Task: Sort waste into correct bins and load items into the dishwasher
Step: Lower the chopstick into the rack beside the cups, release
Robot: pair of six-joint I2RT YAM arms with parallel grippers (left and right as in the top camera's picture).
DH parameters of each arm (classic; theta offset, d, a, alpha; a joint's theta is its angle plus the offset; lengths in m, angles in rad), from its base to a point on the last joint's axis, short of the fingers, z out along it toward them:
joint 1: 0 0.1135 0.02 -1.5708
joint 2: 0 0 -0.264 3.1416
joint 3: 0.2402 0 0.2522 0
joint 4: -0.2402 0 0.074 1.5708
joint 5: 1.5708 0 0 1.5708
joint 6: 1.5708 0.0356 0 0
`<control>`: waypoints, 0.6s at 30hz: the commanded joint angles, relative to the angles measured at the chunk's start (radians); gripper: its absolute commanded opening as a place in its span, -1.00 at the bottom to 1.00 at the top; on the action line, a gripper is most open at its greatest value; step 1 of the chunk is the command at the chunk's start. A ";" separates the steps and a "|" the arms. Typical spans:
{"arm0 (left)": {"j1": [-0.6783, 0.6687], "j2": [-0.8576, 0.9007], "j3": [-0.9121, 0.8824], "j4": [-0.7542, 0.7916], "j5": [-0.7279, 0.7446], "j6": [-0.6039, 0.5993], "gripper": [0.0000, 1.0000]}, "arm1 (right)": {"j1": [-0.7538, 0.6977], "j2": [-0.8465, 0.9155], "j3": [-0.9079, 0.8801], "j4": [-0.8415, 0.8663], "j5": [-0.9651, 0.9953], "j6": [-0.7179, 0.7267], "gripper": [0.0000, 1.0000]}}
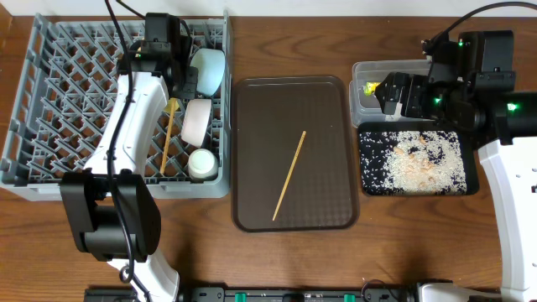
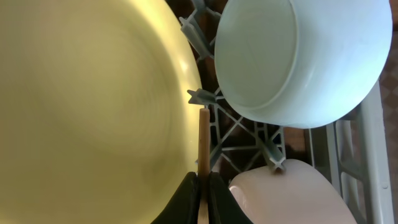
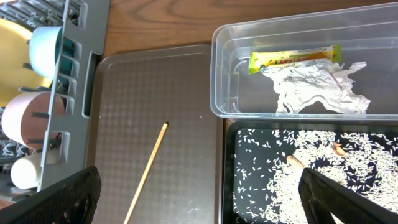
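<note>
In the rack, we held a chopstick in the shut left tool; the right tool stood open, empty. Released, the chopstick could drop through the rack.

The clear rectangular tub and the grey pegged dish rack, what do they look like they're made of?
Clear rectangular tub: likely glossy plastic; the crumpled white paper shows through its see-through walls. Grey pegged dish rack: probably matte moulded plastic, judging by its uniform lattice.
</note>
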 commanded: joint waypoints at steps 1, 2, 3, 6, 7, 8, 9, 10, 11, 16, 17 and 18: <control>0.006 0.013 -0.005 0.003 -0.013 -0.029 -0.71 | -0.011 0.002 0.002 -0.002 0.002 0.010 0.98; 0.006 0.013 -0.005 0.003 -0.013 -0.029 -0.54 | -0.011 0.002 0.002 -0.001 0.002 0.010 0.99; 0.006 0.013 -0.005 0.003 -0.013 -0.029 -0.41 | -0.011 0.002 0.002 -0.002 0.002 0.010 0.98; 0.006 0.013 -0.005 0.003 -0.013 -0.028 -0.26 | -0.011 0.002 0.002 -0.002 0.002 0.010 0.99; 0.006 0.013 -0.005 0.004 -0.013 -0.028 -0.24 | -0.011 0.002 0.002 -0.002 0.002 0.010 0.98; 0.006 0.013 -0.005 0.004 -0.013 -0.028 -0.24 | -0.011 0.002 0.002 -0.001 0.002 0.010 0.99; 0.007 0.013 -0.005 0.004 -0.013 -0.028 -0.24 | -0.011 0.002 0.002 -0.002 0.002 0.010 0.99; 0.008 0.013 -0.005 0.004 -0.013 -0.029 -0.24 | -0.011 0.002 0.002 -0.002 0.002 0.010 0.99; 0.009 0.013 -0.004 0.003 -0.013 -0.029 -0.23 | -0.011 0.002 0.002 -0.002 0.002 0.010 0.98; 0.002 -0.001 0.001 -0.003 -0.012 -0.034 -0.24 | -0.011 0.002 0.002 -0.002 0.002 0.010 0.99; -0.003 -0.013 0.004 -0.010 -0.012 -0.039 -0.23 | -0.011 0.002 0.002 -0.002 0.002 0.010 0.99; -0.013 -0.032 0.005 -0.017 -0.012 -0.048 -0.24 | -0.011 0.002 0.002 -0.002 0.002 0.010 0.98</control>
